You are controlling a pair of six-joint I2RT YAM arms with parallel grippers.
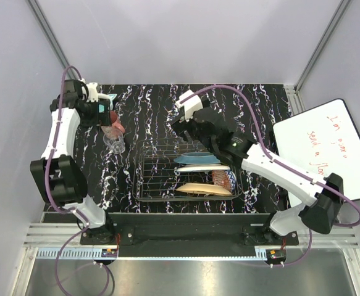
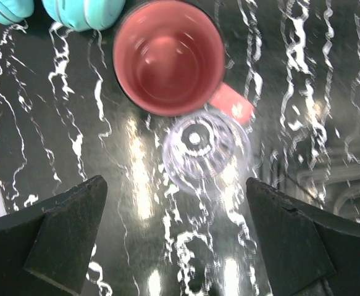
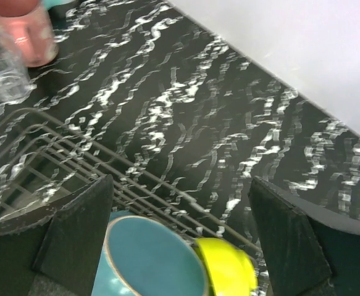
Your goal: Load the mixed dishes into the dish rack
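The dish rack [image 1: 152, 185] sits at mid-table. A teal plate [image 1: 197, 159], a white plate [image 1: 199, 168] and a tan plate [image 1: 203, 189] stand in it, with a red patterned bowl [image 1: 225, 179] beside them. My right gripper [image 1: 186, 128] hovers open over the rack's far edge. In the right wrist view it [image 3: 180, 240] is above the teal plate [image 3: 155, 259] and a yellow-green bowl [image 3: 229, 268]. My left gripper [image 1: 104, 115] is open above the pink mug [image 2: 167, 58] and the small clear glass [image 2: 204, 148]. They stand touching on the table, left of the rack.
Teal dishes [image 2: 84, 12] lie just beyond the mug. A whiteboard [image 1: 328, 148] lies off the table's right edge. The rack's wire rim [image 3: 56, 148] runs across the right wrist view, with the mug [image 3: 28, 34] and glass [image 3: 4, 74] beyond it.
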